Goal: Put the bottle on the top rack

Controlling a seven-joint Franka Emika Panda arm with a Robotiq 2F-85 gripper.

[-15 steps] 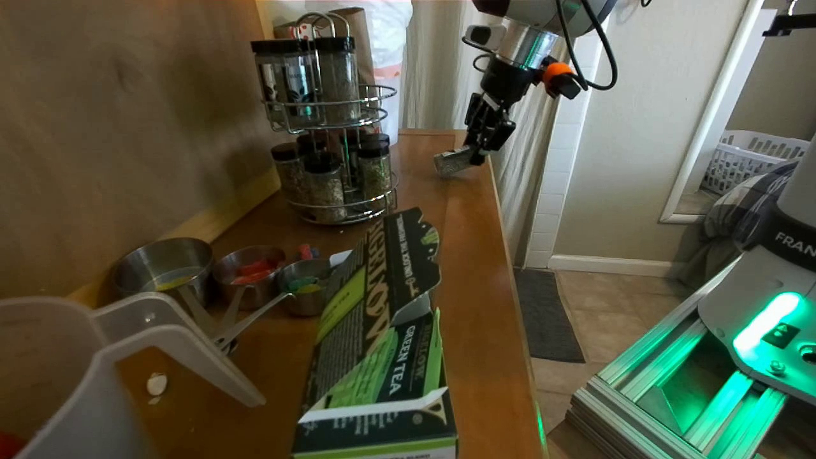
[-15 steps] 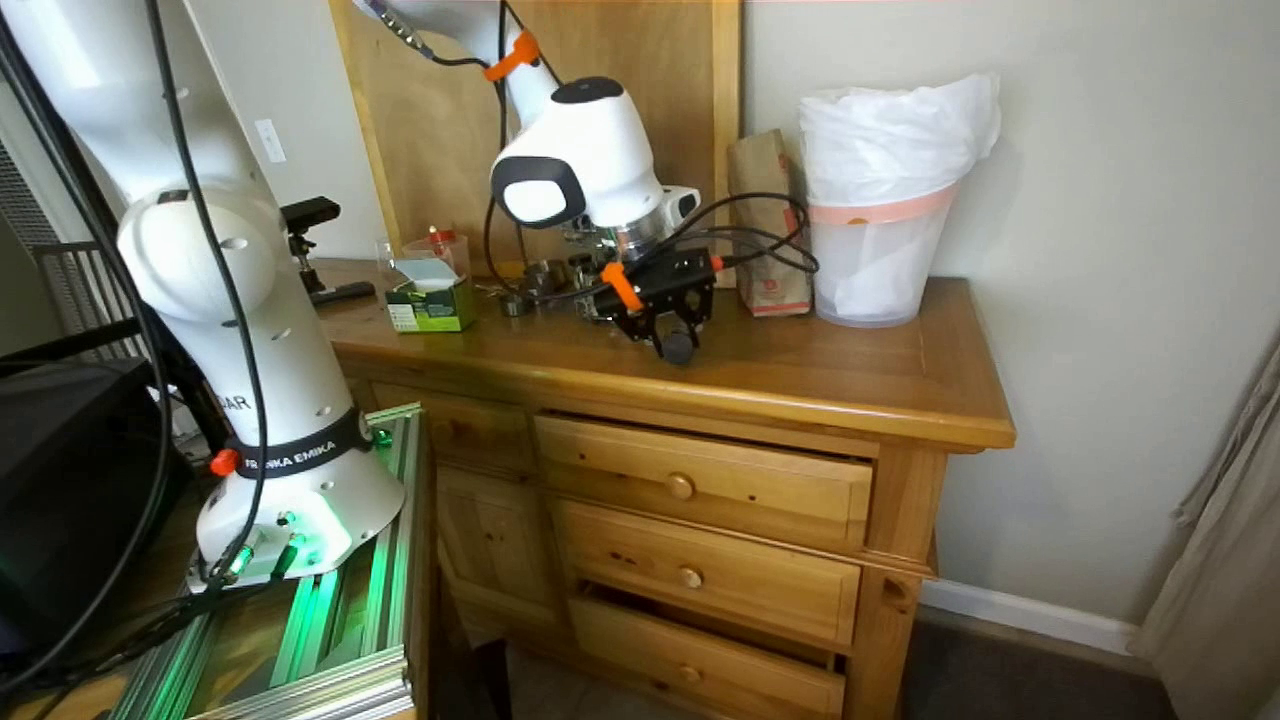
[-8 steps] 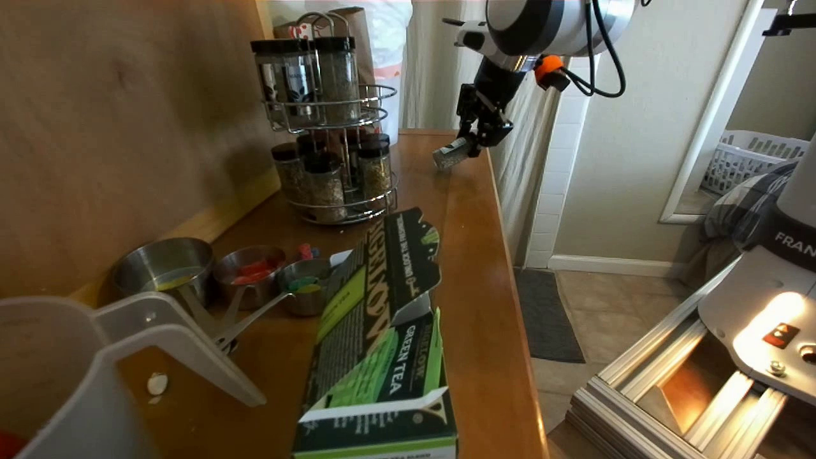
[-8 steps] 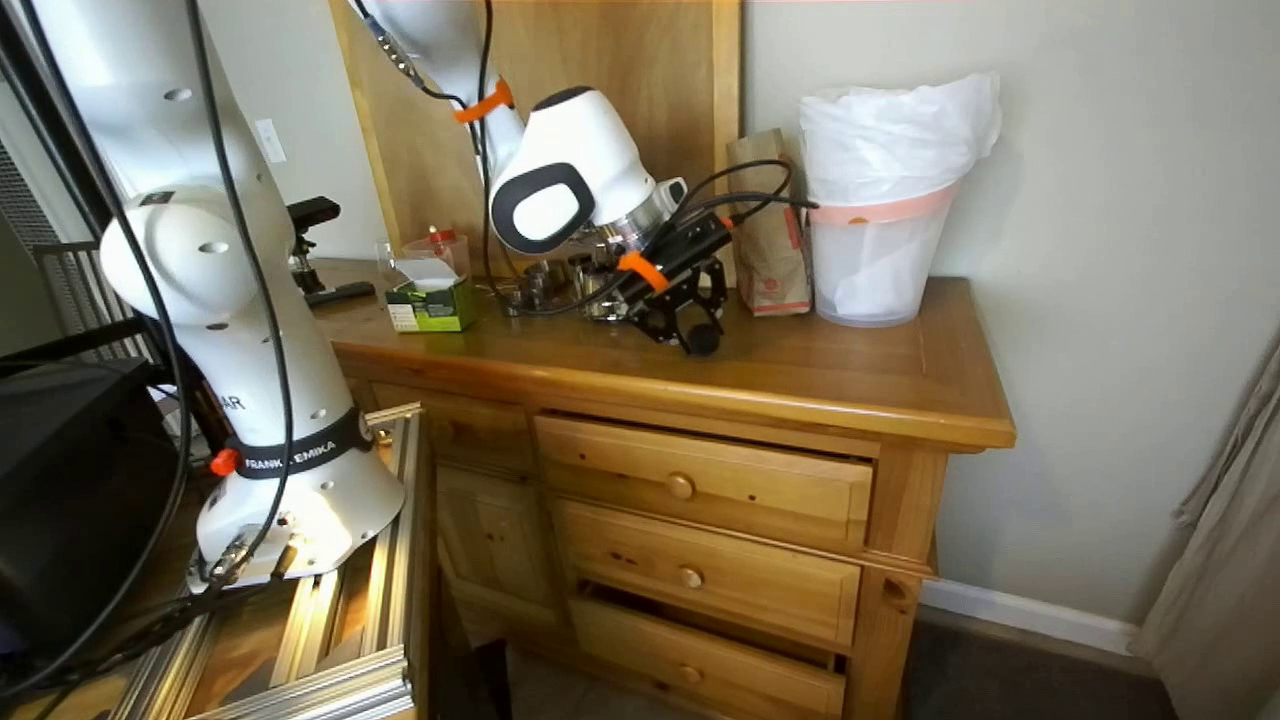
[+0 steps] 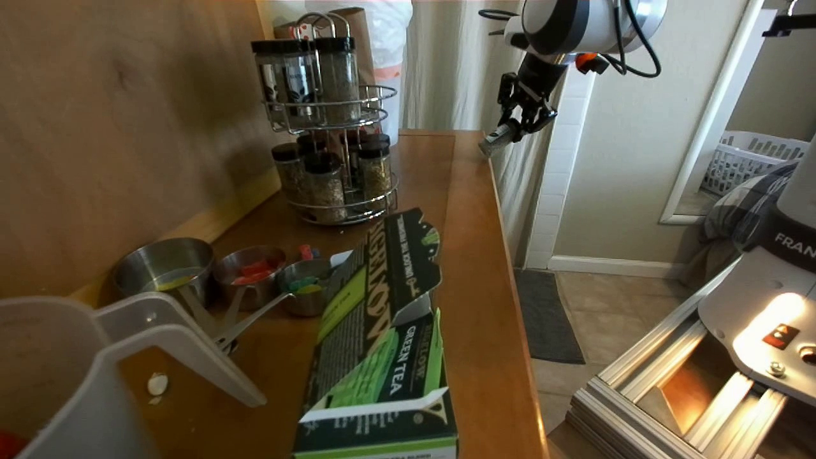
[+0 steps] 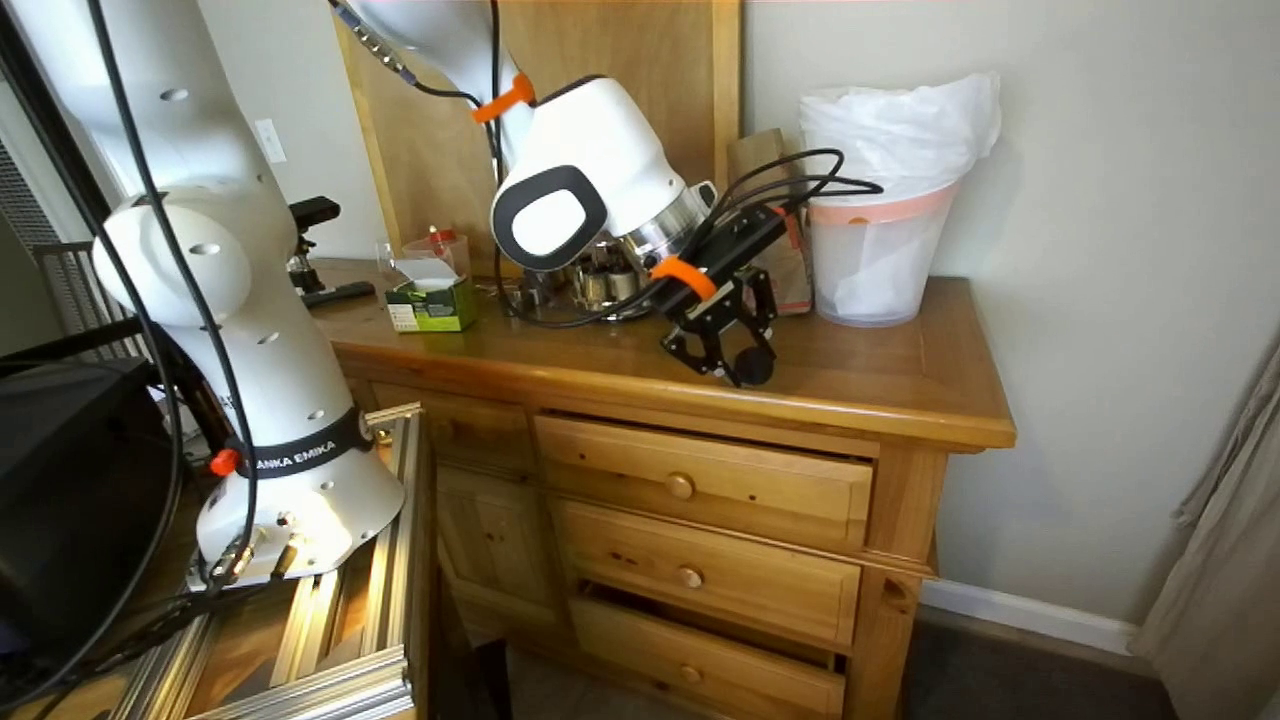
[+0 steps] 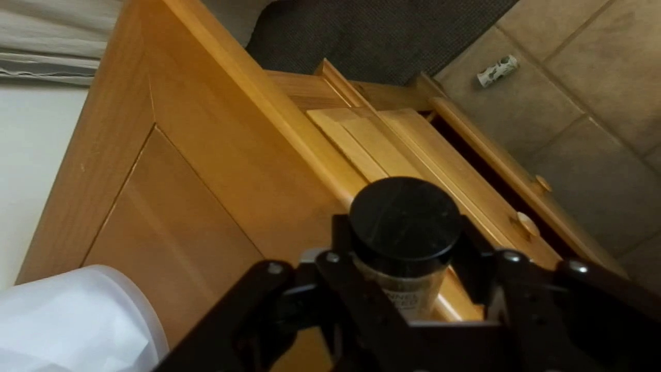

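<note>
As it clasps the bottle (image 7: pixel 405 225), the gripper (image 7: pixel 405 240) stands part-spread.

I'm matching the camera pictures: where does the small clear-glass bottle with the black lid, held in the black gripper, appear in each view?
In an exterior view: the bottle is upper right of centre, tilted.
In an exterior view: its round black lid shows right of centre.
In the wrist view: the bottle is lower right of centre.
Shared landmark: the orange-brown wooden dresser top.
</note>
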